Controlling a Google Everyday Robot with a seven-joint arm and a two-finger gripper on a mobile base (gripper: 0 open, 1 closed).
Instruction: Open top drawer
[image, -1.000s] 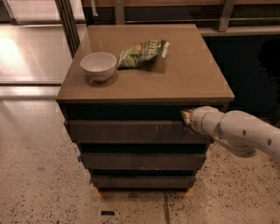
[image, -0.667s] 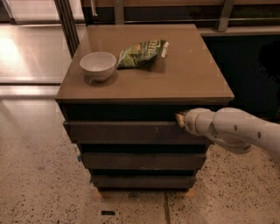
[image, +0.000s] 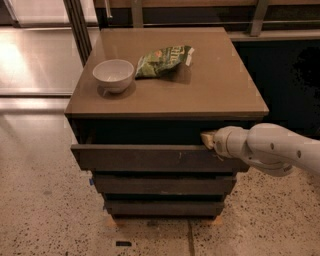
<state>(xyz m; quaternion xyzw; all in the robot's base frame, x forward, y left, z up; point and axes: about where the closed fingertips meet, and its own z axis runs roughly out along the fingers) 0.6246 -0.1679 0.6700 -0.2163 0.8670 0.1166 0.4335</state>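
The top drawer (image: 150, 158) is the widest dark brown front, with small pale scratches right of centre. It stands pulled out a little from the cabinet, and a dark gap shows above its top edge. My gripper (image: 207, 140) sits at the right part of that top edge, at the end of my white arm (image: 270, 149), which comes in from the right. Its pale tip touches the drawer's upper rim.
A white bowl (image: 113, 75) and a green snack bag (image: 164, 60) lie on the brown cabinet top (image: 210, 90). Two narrower dark drawer fronts (image: 162, 184) sit below the top one. Speckled floor surrounds the cabinet; a metal post (image: 77, 25) stands behind at the left.
The top drawer has slid outward toward the camera, opening a dark gap above it. My gripper has moved a little outward with it.
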